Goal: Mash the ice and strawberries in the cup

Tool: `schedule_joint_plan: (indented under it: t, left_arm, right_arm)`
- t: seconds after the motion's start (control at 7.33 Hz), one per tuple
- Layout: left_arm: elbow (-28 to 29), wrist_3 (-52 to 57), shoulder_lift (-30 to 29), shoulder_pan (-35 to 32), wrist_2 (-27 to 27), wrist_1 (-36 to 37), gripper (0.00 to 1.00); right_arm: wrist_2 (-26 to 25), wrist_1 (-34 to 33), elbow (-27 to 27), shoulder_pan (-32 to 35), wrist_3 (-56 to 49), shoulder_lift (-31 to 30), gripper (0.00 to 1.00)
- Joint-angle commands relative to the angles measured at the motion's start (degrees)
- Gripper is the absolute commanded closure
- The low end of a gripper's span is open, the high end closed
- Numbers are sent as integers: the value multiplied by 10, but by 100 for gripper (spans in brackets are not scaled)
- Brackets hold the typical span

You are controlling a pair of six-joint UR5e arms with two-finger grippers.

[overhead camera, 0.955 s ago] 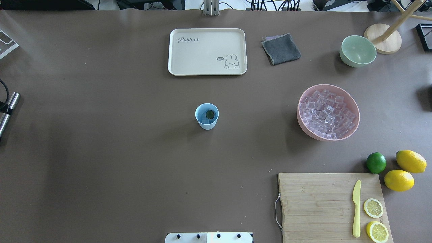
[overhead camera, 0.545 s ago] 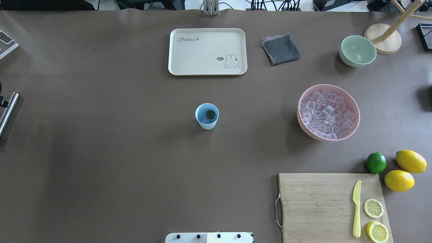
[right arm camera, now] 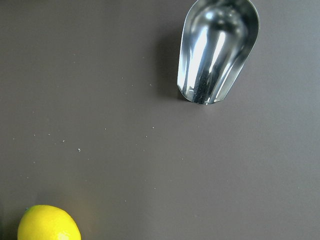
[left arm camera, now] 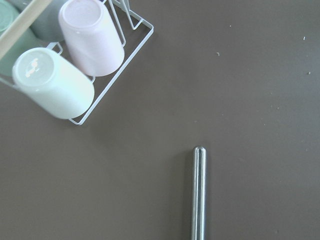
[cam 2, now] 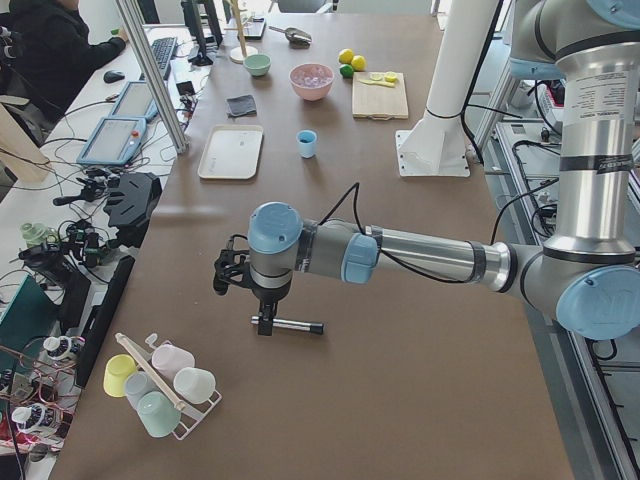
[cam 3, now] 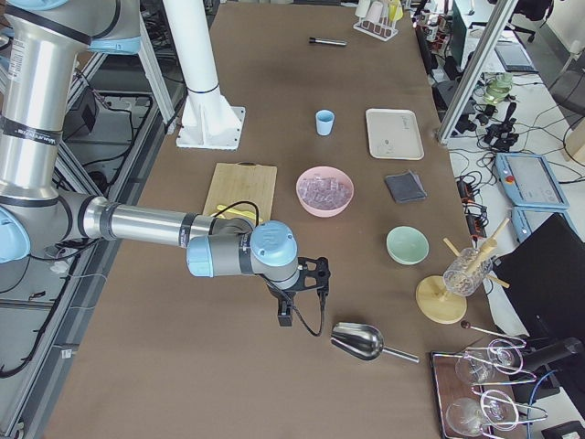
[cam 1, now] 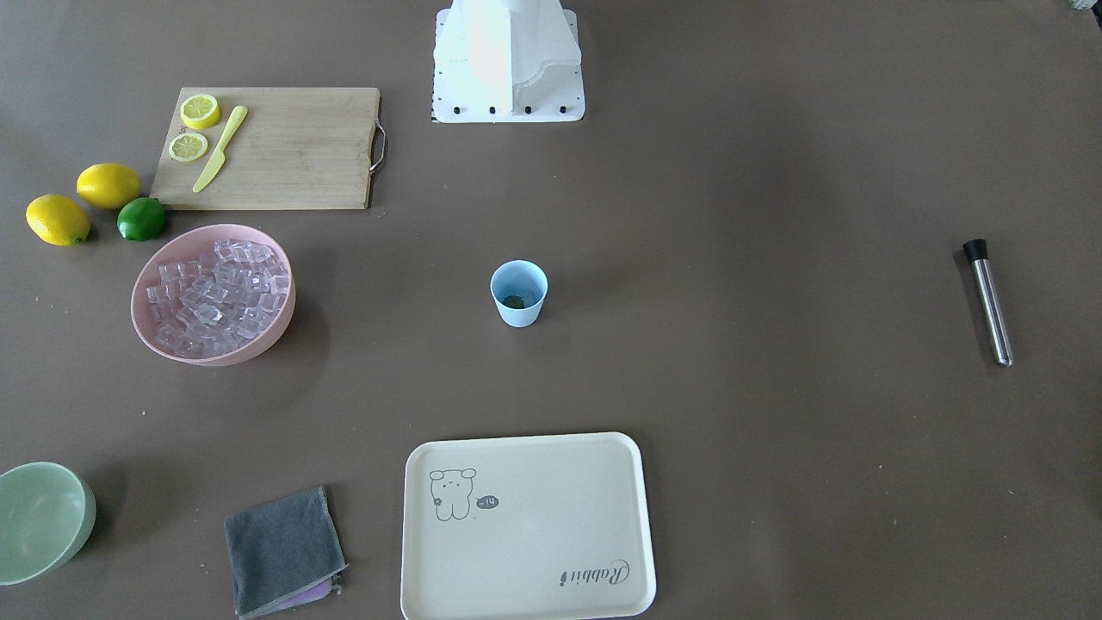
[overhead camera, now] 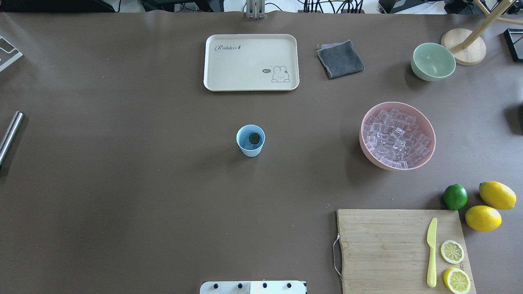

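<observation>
The pale-blue cup (overhead camera: 250, 142) stands upright mid-table, also in the front view (cam 1: 519, 297). A small dark-green thing (overhead camera: 254, 138) lies inside it; no red shows, so I cannot tell if it is the strawberry. The ice (overhead camera: 395, 136) fills a pink bowl (overhead camera: 429, 126) to the cup's right. A steel rod with a black cap (cam 1: 987, 301) lies at the table's left end (overhead camera: 9, 136). My left gripper (cam 2: 264, 322) hangs just above one end of the rod; I cannot tell if it is open. My right gripper (cam 3: 283, 316) hovers near a metal scoop (cam 3: 361, 341); I cannot tell its state either.
A cream tray (overhead camera: 251, 62), a grey cloth (overhead camera: 340, 59) and a green bowl (overhead camera: 433, 61) sit at the far side. A cutting board (overhead camera: 380, 249) holds a yellow knife and lemon slices, beside a lime (overhead camera: 455, 196) and two lemons. A wire rack of cups (left arm camera: 75, 60) is near the rod.
The left gripper's parts seen at the overhead view's left edge over the rod have drawn out of that view. The rod stays on the table. The cup and bowl have not moved.
</observation>
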Motion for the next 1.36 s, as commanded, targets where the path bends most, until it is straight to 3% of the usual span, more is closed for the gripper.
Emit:
schedule_joint_plan:
  t: [0.0, 0.27, 0.82, 0.95, 1.23]
  left_arm:
    - [14, -3, -27, -3, 10, 0, 2]
    - [16, -3, -38, -3, 41, -8, 2]
    - [23, -3, -31, -3, 39, -1, 2]
    - [29, -3, -40, 1, 39, 28, 2]
    - [5, 28, -81, -4, 36, 181, 2]
  right_arm:
    - [0, 0, -3, -1, -1, 3, 0]
    - [4, -1, -13, 0, 4, 5, 0]
    - [5, -4, -13, -1, 6, 6, 0]
    - [11, -4, -14, 0, 6, 5, 0]
    - [14, -4, -9, 0, 6, 6, 0]
